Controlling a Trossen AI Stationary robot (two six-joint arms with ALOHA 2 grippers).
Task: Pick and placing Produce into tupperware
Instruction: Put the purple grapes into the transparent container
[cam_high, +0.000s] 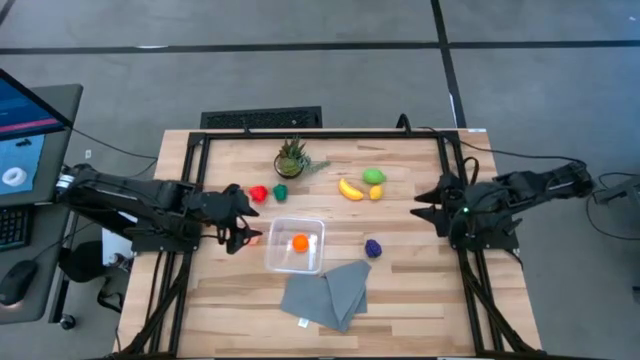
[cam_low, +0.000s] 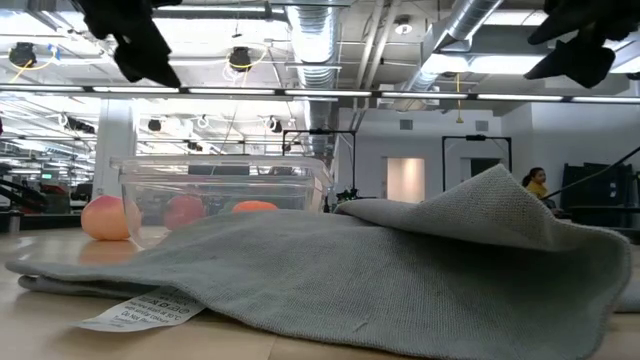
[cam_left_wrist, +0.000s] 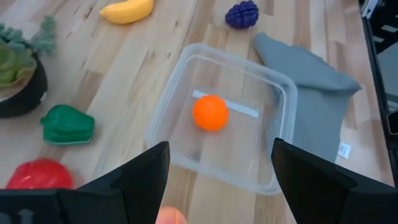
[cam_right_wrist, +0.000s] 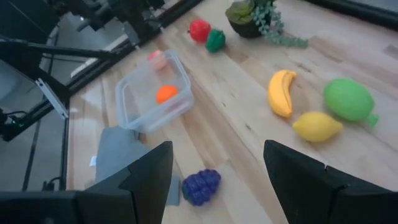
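High view: the left gripper (cam_high: 245, 228) sits just left of the tupperware (cam_high: 296, 245), peach fruit (cam_high: 254, 239) beside its jaws (outside the rim).

Left wrist view: jaws wide open, empty; peach (cam_left_wrist: 170, 216) at bottom edge, orange (cam_left_wrist: 211, 112) inside.

Right wrist view: right gripper (cam_right_wrist: 217, 168) open, empty, farther off.

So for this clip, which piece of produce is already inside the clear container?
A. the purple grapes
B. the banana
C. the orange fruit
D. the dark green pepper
C. The orange fruit lies on the floor of the tupperware; the banana, purple grapes and green pepper all sit on the bare table outside it.
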